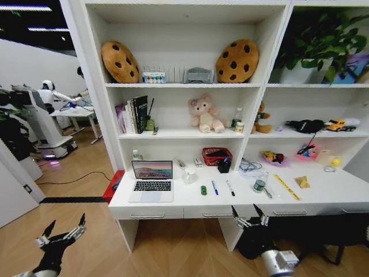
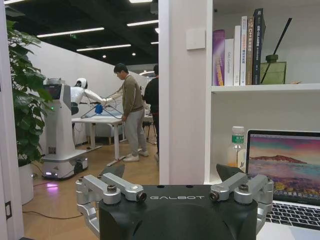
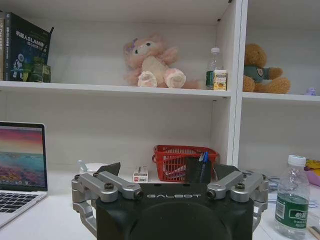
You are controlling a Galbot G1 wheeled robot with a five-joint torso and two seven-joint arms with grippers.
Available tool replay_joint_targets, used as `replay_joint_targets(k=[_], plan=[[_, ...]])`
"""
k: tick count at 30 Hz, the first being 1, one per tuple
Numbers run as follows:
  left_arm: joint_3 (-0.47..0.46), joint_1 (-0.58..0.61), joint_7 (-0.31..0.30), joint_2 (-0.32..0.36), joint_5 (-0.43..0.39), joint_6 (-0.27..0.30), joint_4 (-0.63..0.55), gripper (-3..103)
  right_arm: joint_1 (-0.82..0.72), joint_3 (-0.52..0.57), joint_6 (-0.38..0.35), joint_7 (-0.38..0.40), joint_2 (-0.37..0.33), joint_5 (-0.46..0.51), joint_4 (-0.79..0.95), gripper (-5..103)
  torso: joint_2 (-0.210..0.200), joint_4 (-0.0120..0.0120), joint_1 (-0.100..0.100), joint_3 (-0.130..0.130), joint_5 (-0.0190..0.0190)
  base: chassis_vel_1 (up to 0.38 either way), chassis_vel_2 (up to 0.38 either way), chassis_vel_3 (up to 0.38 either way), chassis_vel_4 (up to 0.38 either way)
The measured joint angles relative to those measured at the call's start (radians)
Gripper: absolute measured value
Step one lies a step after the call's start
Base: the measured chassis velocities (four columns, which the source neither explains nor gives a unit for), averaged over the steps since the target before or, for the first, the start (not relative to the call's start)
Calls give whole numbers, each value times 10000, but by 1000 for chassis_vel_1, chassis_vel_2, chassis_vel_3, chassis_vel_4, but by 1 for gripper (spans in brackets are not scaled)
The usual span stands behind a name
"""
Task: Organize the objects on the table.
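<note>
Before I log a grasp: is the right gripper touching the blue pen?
Apart. Head view: right gripper hangs open below the desk edge, blue pen on top.

Ahead of your right gripper [image 1: 249, 217], spread jaws face open desk [image 1: 242, 199] edge; beyond them a green car [image 1: 203, 190], blue pen [image 1: 214, 187] and black marker [image 1: 230, 188] lie apart. Your left gripper [image 1: 61, 231] hangs in free air; the open laptop [image 1: 151, 180] sits off to the right past its jaws.

You see that your left gripper [image 2: 172, 181] and right gripper [image 3: 167, 176] look alike: a matte black body with the grey word GALBOT, silver metal finger links with round dark screws, and black pointed fingertips [image 1: 82, 219]. The right wrist has a silver-grey cylinder.
</note>
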Motion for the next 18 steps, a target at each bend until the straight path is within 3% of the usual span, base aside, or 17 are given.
replay_joint_targets(k=[18], plan=[[61, 56, -13, -150, 61, -15, -112, 100, -112, 33, 61, 0, 243, -11, -13, 100, 1, 0, -1, 0, 1, -156, 160, 159, -164]])
